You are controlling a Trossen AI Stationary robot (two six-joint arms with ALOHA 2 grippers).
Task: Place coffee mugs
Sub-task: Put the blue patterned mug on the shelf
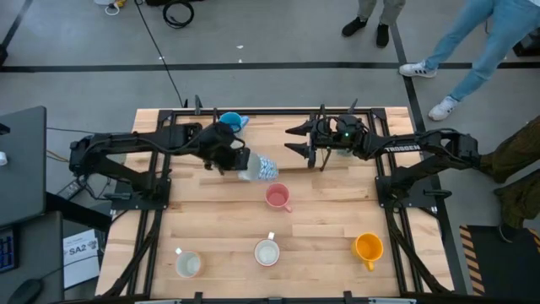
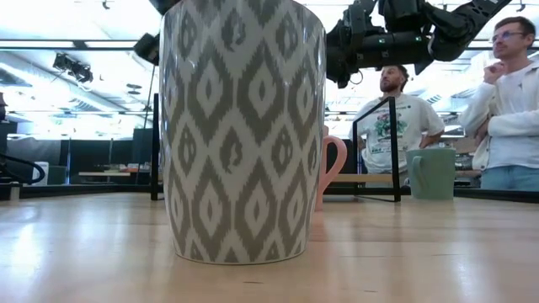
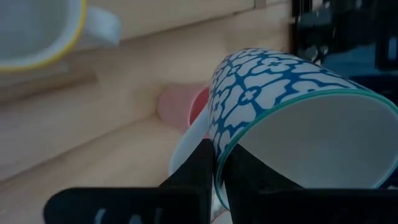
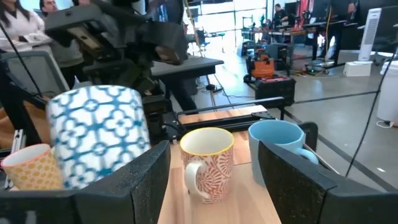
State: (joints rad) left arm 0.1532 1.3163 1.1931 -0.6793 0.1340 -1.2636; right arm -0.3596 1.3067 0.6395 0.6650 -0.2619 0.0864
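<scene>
Mugs are scattered all over the wooden table (image 1: 211, 228): a pink mug (image 1: 278, 197) mid-table, an orange mug (image 1: 368, 247) and two pale mugs (image 1: 267, 252) along the near edge, a blue mug (image 1: 231, 121) at the far edge. The left gripper (image 1: 239, 162) is clamped onto the rim of a white mug with a blue lattice pattern (image 1: 260, 167), holding it tilted above the boards. The right gripper (image 1: 302, 141) hangs nearby with fingers spread, holding nothing. Its arm reads "TROSSEN" (image 1: 403, 149); a white paper sign at the left (image 1: 82, 250) says "SA2".
</scene>
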